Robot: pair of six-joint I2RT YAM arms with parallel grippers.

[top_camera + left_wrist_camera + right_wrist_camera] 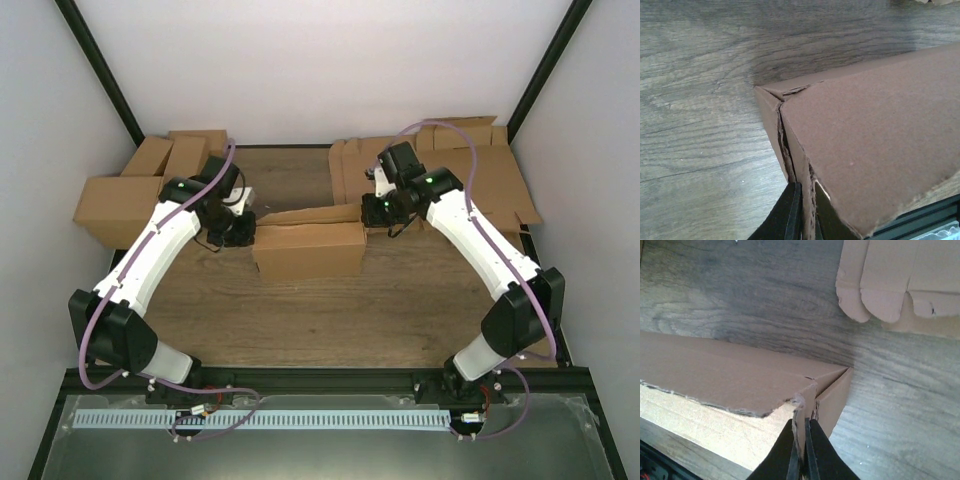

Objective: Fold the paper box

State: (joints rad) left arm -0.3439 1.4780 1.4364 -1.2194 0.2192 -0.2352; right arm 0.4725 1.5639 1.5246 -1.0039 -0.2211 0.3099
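Black arm bases (115, 330) sit at the near edge of the wood-grain bench (300, 320); mid-bench, the plain brown creased cardboard paper box (308, 250) lies between left end effector (243, 228) and right end effector (372, 208). Left wrist: left end effector (807, 210) clenched on the paper box (875, 145) end wall. Right wrist: right end effector (801, 450) grasping the paper box (730, 375) corner flap

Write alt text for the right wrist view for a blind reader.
The right jaws pinch the edge of a brown paper box at its corner. It sits on a wooden table; flat cardboard sheets with rounded tabs lie at upper right.
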